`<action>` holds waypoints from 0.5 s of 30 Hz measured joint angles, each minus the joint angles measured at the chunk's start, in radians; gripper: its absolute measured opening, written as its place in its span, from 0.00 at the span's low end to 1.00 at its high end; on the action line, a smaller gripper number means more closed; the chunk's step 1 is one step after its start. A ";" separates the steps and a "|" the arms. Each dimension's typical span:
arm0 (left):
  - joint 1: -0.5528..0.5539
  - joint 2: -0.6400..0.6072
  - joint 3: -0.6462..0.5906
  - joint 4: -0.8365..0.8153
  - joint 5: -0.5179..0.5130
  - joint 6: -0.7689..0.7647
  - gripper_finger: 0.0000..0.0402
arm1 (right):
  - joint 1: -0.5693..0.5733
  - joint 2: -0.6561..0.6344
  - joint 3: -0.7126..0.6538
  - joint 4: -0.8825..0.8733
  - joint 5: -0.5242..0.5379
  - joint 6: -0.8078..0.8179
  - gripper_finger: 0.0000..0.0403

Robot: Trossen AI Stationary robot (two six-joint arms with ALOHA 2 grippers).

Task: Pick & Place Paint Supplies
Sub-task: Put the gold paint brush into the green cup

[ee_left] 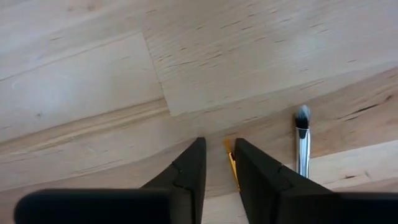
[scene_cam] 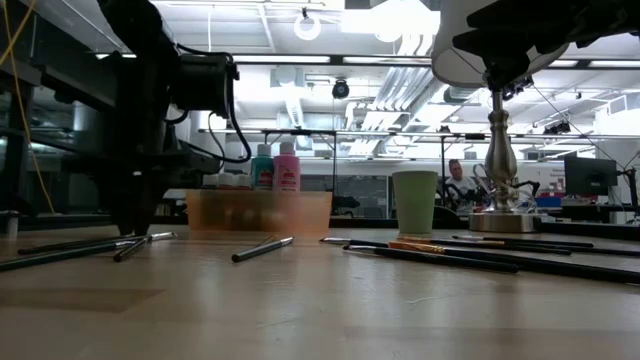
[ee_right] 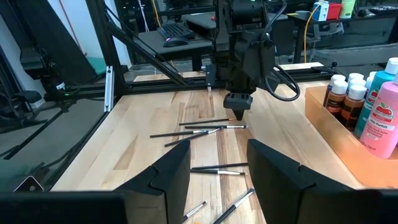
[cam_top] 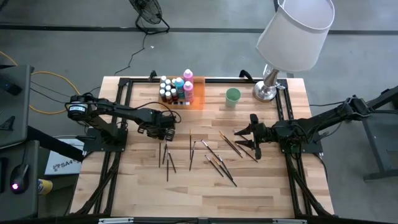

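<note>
My left gripper point(ee_left: 217, 163), jaws nearly closed around a thin, dark brown paintbrush point(ee_left: 231, 167) lying left of the wooden table's point(cam_top: 273, 186) centre, may pinch only its tip, letting it swivel free.

Paint bottles point(cam_top: 176, 89) in tray point(cam_top: 198, 101)

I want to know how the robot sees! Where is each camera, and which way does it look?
High view: above, looking straight down on the table, both arms and the brushes.
Low view: at tabletop height, looking across to the tray, cup and lamp; an arm shows.
Left wrist view: on the left arm, facing down; left end effector straddles a brush.
Right wrist view: on the right arm, facing across the table; right end effector open.
Shared: high and right wrist views both show the bottles.
</note>
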 joint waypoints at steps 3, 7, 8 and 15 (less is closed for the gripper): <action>0.000 0.000 0.000 0.001 0.001 0.000 0.17 | 0.000 0.000 0.000 0.000 0.000 0.000 0.38; 0.000 0.001 0.000 0.002 0.002 0.001 0.13 | 0.000 0.000 0.000 0.000 0.000 0.000 0.38; 0.000 0.001 0.000 0.002 0.003 0.001 0.12 | 0.000 0.000 0.000 0.000 0.000 0.000 0.38; 0.000 0.001 0.000 0.007 0.020 0.033 0.01 | 0.000 0.000 0.000 0.000 0.000 0.000 0.38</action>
